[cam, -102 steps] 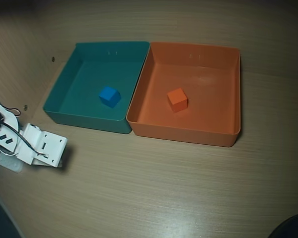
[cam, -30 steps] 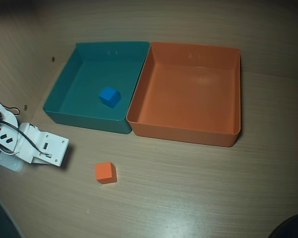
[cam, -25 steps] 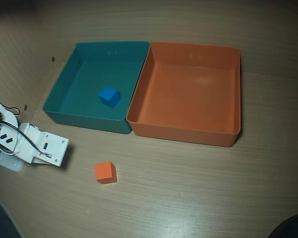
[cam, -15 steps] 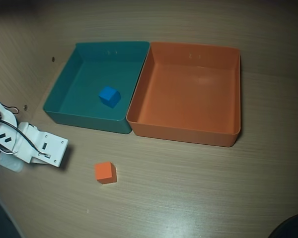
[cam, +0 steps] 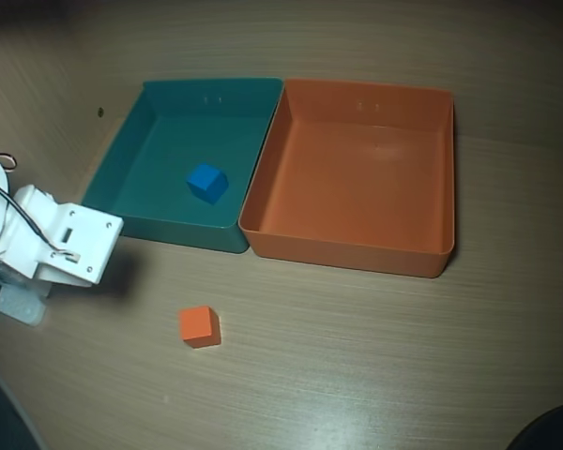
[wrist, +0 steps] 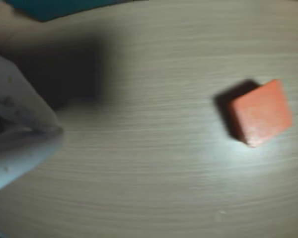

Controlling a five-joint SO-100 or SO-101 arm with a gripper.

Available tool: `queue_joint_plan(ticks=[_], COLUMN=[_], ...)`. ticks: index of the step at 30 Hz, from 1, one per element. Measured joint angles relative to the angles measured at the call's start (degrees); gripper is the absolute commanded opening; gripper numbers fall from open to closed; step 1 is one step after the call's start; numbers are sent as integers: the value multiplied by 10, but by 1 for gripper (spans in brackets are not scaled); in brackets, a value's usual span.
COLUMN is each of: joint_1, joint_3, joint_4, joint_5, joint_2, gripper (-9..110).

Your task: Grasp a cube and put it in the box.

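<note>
Cube loose on worktop, 7 o'clock of empty box, ready for pickup. End effector at 9; closed.

**What the cameras miss**

The wrist view is soft all over: the cube shows as a smeared orange block with fuzzy edges. A pale part of the pincer juts in from the left edge of that view, cut off and out of focus, though its jaws are closed. A sliver of the teal tray is clipped by the top edge. In the overhead view the arm runs off the left edge, its fingertips out of sight. A dark shape at the bottom right corner is too cropped to name.
</note>
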Motion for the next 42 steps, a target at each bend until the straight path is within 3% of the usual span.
queue_joint_plan(ticks=[5, 15, 21, 27, 42], joint_1=[0, 15, 45, 44, 46], joint_3=[-128, -214, -214, -257, -506], joint_4=[-1, -1, -3, -3, -3], joint_5=[-5, -207, -288, -314, -314], joint_2=[-121, -247, -250, -291, -590], gripper=[-3, 22, 31, 32, 32])
